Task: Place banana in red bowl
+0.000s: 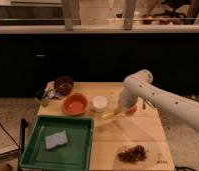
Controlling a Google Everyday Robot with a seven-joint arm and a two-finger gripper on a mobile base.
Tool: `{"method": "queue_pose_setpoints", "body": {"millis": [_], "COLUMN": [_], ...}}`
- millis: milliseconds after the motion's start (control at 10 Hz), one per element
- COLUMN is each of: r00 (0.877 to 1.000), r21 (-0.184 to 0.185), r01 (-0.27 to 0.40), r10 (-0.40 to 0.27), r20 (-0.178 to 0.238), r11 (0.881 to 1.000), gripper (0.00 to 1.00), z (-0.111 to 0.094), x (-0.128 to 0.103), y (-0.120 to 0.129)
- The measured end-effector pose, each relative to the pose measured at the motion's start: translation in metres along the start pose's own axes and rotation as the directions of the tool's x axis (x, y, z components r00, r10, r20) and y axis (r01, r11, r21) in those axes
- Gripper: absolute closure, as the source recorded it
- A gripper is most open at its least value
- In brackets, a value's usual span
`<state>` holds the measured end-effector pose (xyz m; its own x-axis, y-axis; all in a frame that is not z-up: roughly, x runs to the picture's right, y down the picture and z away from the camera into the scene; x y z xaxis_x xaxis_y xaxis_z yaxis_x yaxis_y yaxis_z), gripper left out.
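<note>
Light wooden table (143, 135) is carrying everything. White, jointed robot arm (160, 98) is reaching in from the right and bending down over the table's middle. Flat green plastic tray (73, 150) is sitting at front left, with a grey-blue rectangular sponge (56, 139) lying inside it.

Shallow round orange-red bowl (75, 104) is sitting just behind the tray, nothing showing inside it. Smaller dark maroon bowl (64, 84) is standing behind that, near the back left corner. White round cup (99, 102) is standing just right of the red bowl.

Hand (121, 109) is hanging low at the arm's end, right of the cup; cannot tell how wide it is standing. Small pale yellow curved banana (110, 114) is pointing out from under the hand toward front left, its right end meeting the hand, outside the red bowl and beyond the cup from it. Round orange-red fruit (131, 108) is peeking out just right of the hand. Dark crumpled cluster (132, 153) is lying near the front right edge.
</note>
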<state>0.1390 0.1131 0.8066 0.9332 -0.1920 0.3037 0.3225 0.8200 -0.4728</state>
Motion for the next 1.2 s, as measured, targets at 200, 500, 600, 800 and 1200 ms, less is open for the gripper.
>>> {"method": "queue_pose_setpoints", "body": {"millis": [200, 500, 600, 800, 1200], "r00": [1.000, 1.000, 1.000, 0.999, 0.996], "r21": [0.004, 0.011, 0.012, 0.009, 0.013], "r01": [0.007, 0.014, 0.020, 0.038, 0.083], "r10": [-0.007, -0.014, -0.020, -0.038, -0.082], "r20": [0.000, -0.005, -0.007, -0.009, -0.022], "r11": [1.000, 1.000, 1.000, 0.999, 0.996], "gripper": [0.92, 0.92, 0.92, 0.92, 0.92], "z": [0.002, 0.000, 0.000, 0.001, 0.000], "x": [-0.006, -0.008, -0.010, -0.016, -0.029], "y": [-0.010, -0.023, -0.027, -0.034, -0.050]}}
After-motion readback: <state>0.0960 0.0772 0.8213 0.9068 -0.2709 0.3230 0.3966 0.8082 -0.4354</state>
